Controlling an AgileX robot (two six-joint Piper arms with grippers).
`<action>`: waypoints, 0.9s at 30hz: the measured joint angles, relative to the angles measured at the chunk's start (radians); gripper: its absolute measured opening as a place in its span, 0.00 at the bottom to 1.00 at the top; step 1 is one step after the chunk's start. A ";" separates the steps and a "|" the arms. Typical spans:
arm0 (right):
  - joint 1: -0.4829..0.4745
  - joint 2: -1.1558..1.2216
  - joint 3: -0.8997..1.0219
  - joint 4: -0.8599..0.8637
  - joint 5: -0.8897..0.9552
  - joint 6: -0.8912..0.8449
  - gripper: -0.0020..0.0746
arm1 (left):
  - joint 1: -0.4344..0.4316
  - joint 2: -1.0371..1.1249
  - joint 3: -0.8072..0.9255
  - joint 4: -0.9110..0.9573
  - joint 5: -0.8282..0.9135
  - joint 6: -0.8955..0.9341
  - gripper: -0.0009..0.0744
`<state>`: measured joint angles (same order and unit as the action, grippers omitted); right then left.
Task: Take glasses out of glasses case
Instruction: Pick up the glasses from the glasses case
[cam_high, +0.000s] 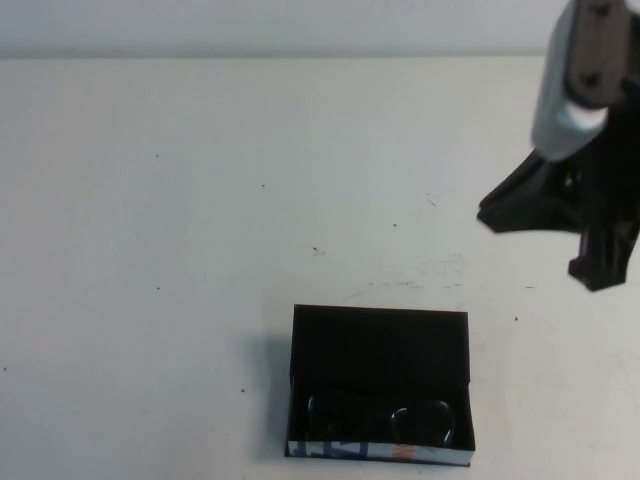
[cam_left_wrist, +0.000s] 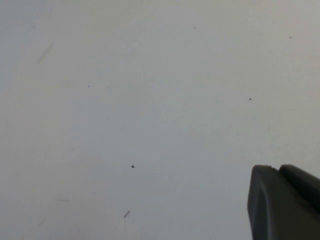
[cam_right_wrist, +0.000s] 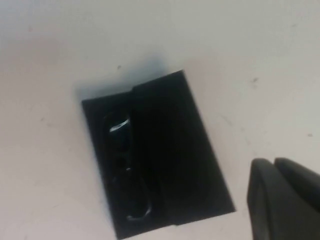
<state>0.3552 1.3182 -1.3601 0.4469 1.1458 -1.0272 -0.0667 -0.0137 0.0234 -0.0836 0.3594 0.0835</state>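
The black glasses case lies open at the table's near edge. Its lid is folded back and its white printed strip faces me. The black-rimmed glasses lie inside its tray. The right wrist view shows the case with the glasses in it. My right gripper hangs shut and empty above the table, to the right of the case and farther back; it also shows in the right wrist view. My left gripper is out of the high view. It is shut and empty over bare table.
The white table carries only small dark specks. The case sits close to the near edge of the high view.
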 joint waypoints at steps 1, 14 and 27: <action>0.032 0.015 0.000 -0.018 0.015 0.009 0.00 | 0.000 0.000 0.000 0.000 0.000 0.000 0.01; 0.356 0.304 -0.004 -0.284 0.026 0.200 0.12 | 0.000 0.000 0.000 0.000 0.000 0.000 0.01; 0.412 0.419 -0.004 -0.334 -0.044 0.259 0.42 | 0.000 0.000 0.000 0.000 0.000 0.000 0.01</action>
<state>0.7670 1.7375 -1.3641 0.1132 1.1020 -0.7681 -0.0667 -0.0137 0.0234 -0.0836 0.3594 0.0835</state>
